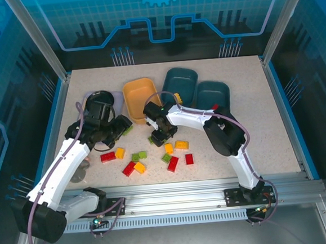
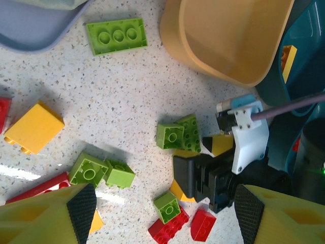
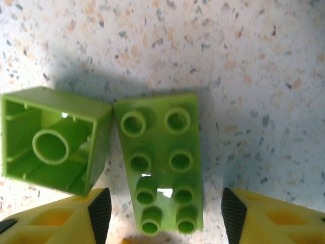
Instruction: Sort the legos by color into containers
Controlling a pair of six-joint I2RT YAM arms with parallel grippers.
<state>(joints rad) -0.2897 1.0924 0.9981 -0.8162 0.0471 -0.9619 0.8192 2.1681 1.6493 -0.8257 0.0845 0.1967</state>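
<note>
Green two-by-four lego (image 3: 162, 162) lies studs-up on the speckled table (image 1: 253, 120), between the spread fingers (image 3: 99, 211) of the right gripper (image 3: 165, 218).

The brick's long axis points straight away from the wrist, in line with the fingers, so the pads would close across its narrow width. Neither pad touches it. An overturned green two-by-two lego (image 3: 53, 140) sits just beside its left edge, close to the left pad. Seen from overhead, the right gripper (image 1: 161, 134) is just in front of the yellow-orange bin (image 1: 141, 95), with a teal bin (image 1: 179, 82) behind it. The left gripper (image 1: 118, 128) hovers further left, fingers spread and empty. The right arm is clearly nearer.
</note>
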